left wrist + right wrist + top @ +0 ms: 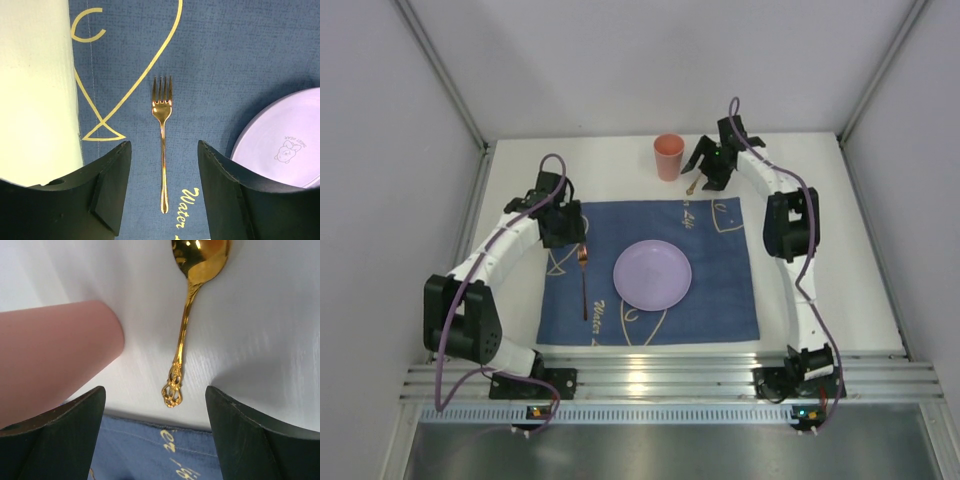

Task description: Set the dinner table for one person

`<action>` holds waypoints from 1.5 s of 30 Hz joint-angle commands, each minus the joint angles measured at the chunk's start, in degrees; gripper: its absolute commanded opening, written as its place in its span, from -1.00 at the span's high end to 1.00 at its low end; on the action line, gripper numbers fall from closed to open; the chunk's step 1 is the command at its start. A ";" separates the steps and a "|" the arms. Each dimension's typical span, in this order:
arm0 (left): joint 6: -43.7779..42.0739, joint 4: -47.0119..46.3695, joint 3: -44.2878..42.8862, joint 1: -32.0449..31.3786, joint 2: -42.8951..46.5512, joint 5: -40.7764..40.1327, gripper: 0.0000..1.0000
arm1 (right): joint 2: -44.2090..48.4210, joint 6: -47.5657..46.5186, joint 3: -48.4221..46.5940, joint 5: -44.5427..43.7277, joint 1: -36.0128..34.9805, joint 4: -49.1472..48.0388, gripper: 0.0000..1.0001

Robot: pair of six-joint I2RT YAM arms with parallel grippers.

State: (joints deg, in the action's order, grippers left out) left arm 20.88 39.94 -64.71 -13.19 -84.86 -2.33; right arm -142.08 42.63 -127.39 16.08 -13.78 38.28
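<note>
A copper-coloured fork (162,130) lies flat on the blue placemat (720,290), left of the lilac plate (652,275). My left gripper (163,147) hovers open above the fork, whose handle shows in the gap between the fingers without touching them. In the top view this gripper (570,235) is over the mat's far left part. On the white dinner table (820,250), just beyond the mat's far edge, lies a gold spoon (186,325) next to the pink cup (55,350). My right gripper (155,390) is open over the spoon's ornate handle end and holds nothing.
Grey walls (410,130) close in the table on the left, right and back. An aluminium rail (660,375) runs along the near edge, where both arm bases stand. The pink cup (668,157) stands close to the left of the right gripper (705,170).
</note>
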 commanded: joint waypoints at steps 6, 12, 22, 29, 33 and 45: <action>0.03 0.39 -3.05 2.03 -3.64 -0.66 -0.18 | -0.65 5.35 -4.62 -0.35 0.51 -10.06 -0.56; 1.26 1.54 -5.07 2.03 -6.81 -0.31 -0.14 | -3.55 5.27 -6.63 -3.32 -0.02 -8.41 -0.52; 2.32 3.39 -8.68 2.03 -10.59 -0.57 -0.07 | -1.53 -2.11 -6.55 -11.68 1.13 -2.69 -0.50; 3.11 3.91 -10.09 2.03 -12.43 -0.05 -0.06 | -9.60 -5.00 -17.08 -15.80 -1.16 4.60 -0.41; 4.16 3.65 -9.91 2.03 -13.40 0.57 -0.04 | -9.71 -10.19 -19.47 -25.55 -3.00 9.26 -0.34; 6.54 3.56 -9.03 2.03 -14.81 4.43 0.01 | -9.71 -20.22 -18.60 -37.52 -3.01 11.37 -0.23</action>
State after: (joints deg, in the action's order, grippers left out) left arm 26.11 42.78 -72.82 -11.31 -99.31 -0.08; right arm -152.14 26.50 -145.27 -17.19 -16.45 48.64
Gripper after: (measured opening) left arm 0.499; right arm 0.616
